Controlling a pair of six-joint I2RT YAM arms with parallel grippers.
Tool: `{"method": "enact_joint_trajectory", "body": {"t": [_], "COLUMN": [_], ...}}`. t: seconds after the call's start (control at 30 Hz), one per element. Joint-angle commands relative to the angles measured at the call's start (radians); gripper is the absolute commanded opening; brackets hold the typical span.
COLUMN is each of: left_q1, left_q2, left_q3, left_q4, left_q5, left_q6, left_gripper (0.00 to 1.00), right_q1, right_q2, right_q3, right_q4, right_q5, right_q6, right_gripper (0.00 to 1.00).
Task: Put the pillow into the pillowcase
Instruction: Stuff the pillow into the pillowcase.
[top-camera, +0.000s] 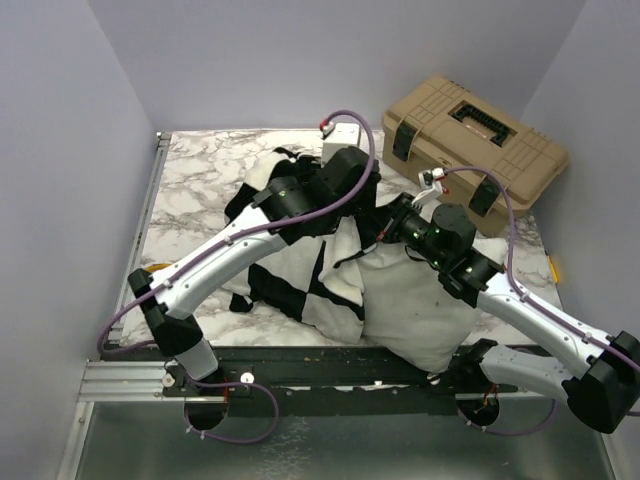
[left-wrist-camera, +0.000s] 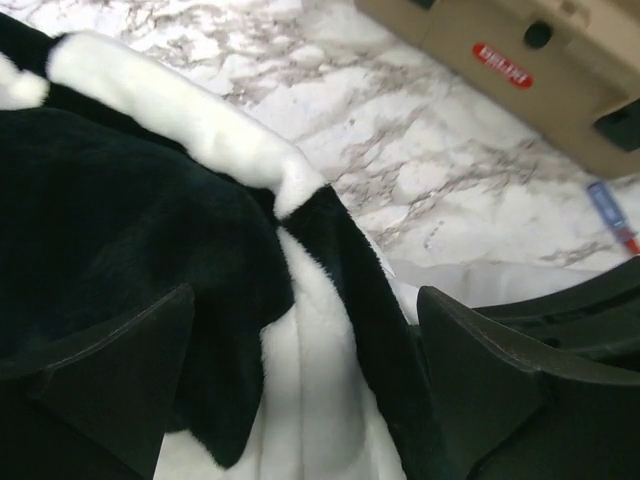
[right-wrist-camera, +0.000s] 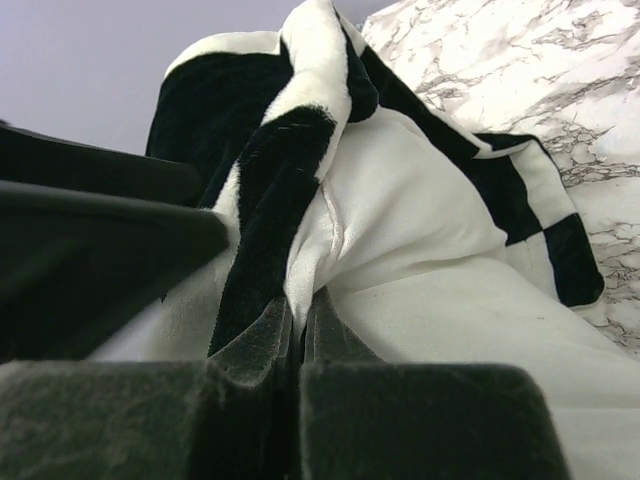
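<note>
The white pillow lies at the table's near right, its far end tucked under the black-and-white checked pillowcase, which is bunched over the middle. My left gripper hovers over the pillowcase's far part. In the left wrist view the left gripper stands open, its fingers wide apart, with checked plush below and between them but not pinched. My right gripper is shut on a thin fold of the pillowcase's white edge, lifted just above the pillow. In the top view the right gripper sits at the pillowcase's mouth.
A tan toolbox stands at the back right of the marble table, close behind both wrists; it also fills the left wrist view's top right corner, toolbox. A small white camera mount sits on my left wrist. A blue pen lies beside the toolbox.
</note>
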Motion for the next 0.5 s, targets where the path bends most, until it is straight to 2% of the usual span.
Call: {"method": "enact_joint_trajectory", "body": {"t": [0.0, 0.1, 0.17, 0.2, 0.3, 0.33, 0.47], "left_q1": [0.008, 0.024, 0.031, 0.031, 0.033, 0.034, 0.031], "left_q2": [0.100, 0.188, 0.228, 0.234, 0.228, 0.222, 0.168], "left_q3": [0.081, 0.137, 0.171, 0.181, 0.218, 0.236, 0.264], "left_q4": [-0.127, -0.247, -0.311, -0.318, -0.305, -0.297, -0.200], "left_q5": [0.020, -0.071, -0.135, -0.151, -0.172, -0.163, -0.020], "left_q6": [0.054, 0.044, 0.038, 0.044, 0.061, 0.064, 0.102], "left_gripper": [0.94, 0.91, 0.78, 0.64, 0.09, 0.00, 0.00], "right_q1": [0.006, 0.006, 0.006, 0.006, 0.006, 0.006, 0.006], "right_q2": [-0.006, -0.004, -0.003, -0.005, -0.003, -0.001, 0.011], "right_q3": [0.064, 0.076, 0.083, 0.084, 0.088, 0.089, 0.085], "right_q4": [0.003, -0.007, -0.019, -0.023, -0.025, -0.025, -0.001], "right_q5": [-0.027, -0.026, -0.026, -0.027, -0.031, -0.034, -0.052], "right_q6": [-0.026, -0.034, -0.040, -0.042, -0.045, -0.043, -0.026], "right_gripper": [0.00, 0.00, 0.00, 0.00, 0.00, 0.00, 0.00]}}
